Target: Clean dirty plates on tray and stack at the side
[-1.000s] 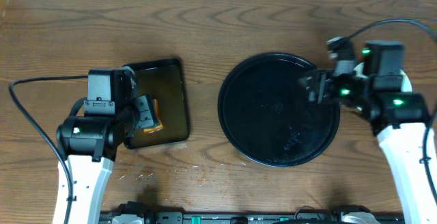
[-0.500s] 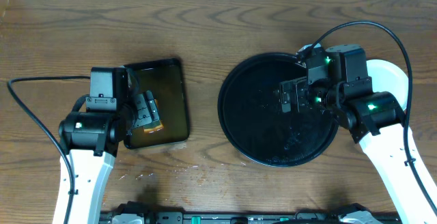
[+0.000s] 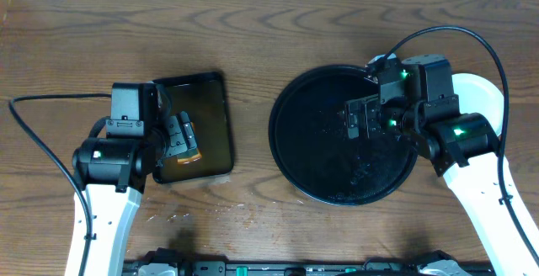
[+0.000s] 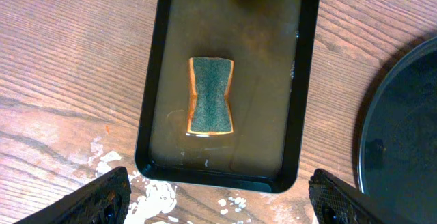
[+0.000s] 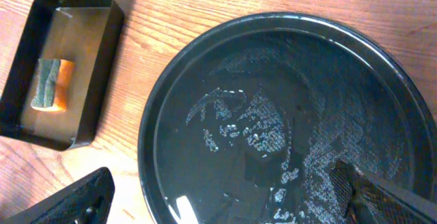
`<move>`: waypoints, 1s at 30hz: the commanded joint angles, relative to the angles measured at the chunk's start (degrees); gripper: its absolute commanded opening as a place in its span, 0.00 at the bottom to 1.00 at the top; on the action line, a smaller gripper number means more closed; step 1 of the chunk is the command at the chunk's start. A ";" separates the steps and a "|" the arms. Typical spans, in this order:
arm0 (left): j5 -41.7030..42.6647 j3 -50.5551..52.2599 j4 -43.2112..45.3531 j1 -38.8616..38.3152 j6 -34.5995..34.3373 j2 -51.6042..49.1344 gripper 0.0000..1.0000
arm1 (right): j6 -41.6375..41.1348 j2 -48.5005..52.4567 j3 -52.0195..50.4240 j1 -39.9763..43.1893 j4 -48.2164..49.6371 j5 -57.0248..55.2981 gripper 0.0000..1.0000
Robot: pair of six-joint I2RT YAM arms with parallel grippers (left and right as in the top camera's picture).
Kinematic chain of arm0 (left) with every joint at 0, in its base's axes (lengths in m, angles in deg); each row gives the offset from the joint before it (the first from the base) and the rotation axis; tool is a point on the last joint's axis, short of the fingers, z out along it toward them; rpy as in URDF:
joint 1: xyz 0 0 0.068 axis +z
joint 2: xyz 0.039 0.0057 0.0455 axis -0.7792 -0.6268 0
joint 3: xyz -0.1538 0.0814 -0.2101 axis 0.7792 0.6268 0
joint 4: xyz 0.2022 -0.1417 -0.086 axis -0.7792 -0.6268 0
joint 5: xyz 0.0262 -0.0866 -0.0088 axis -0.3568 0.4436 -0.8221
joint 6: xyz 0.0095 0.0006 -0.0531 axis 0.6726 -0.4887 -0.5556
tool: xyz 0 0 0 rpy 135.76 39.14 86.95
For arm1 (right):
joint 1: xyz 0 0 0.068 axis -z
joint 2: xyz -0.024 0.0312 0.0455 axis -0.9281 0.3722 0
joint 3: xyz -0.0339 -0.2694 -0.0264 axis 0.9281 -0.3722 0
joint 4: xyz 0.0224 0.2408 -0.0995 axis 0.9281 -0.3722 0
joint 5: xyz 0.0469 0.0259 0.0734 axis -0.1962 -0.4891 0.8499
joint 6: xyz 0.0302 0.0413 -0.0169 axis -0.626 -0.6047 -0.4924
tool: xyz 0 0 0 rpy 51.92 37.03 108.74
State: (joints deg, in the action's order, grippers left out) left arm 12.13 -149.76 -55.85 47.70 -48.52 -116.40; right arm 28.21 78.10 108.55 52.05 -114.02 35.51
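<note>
The round black tray (image 3: 290,154) lies right of centre, wet with droplets and with no plates on it; it also fills the right wrist view (image 5: 205,80). A pale plate (image 3: 487,95) shows at the table's right side, mostly hidden behind my right arm; I cannot tell how many are stacked there. My right gripper (image 3: 362,118) hangs open and empty over the tray's middle (image 5: 229,203). My left gripper (image 3: 178,137) hangs open and empty over a small rectangular black tray (image 3: 221,124), also in the left wrist view (image 4: 222,207).
The rectangular tray (image 4: 151,80) holds murky water and an orange sponge with a dark green top (image 4: 210,95), also seen from the right wrist (image 5: 51,84). White flecks (image 4: 160,197) lie on the wood in front of it.
My right arm has swung left from the plate at the table's side to above the round tray. The left arm has barely shifted.
</note>
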 commanded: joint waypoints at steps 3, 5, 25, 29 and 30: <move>-1.31 0.11 -0.31 -0.13 -0.09 -0.33 0.85 | 1.40 -6.73 -1.46 -0.44 0.92 -8.48 0.99; -1.31 0.11 -0.31 -0.13 -0.09 -0.33 0.85 | 1.75 -12.48 -5.20 -0.37 6.14 -12.61 0.99; -1.31 0.11 -0.31 -0.13 -0.09 -0.33 0.85 | 5.40 -71.47 -60.74 3.32 33.38 -15.23 0.99; -1.31 0.11 -0.31 -0.13 -0.09 -0.33 0.85 | 5.42 -72.08 -65.57 3.34 41.31 -15.26 0.99; -1.31 0.11 -0.31 -0.13 -0.09 -0.33 0.85 | 5.42 -72.08 -65.51 3.32 41.29 -15.28 0.99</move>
State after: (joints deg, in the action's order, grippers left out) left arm 11.74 -149.72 -55.98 47.70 -48.54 -116.62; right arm 32.98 6.60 44.86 54.80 -74.43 20.82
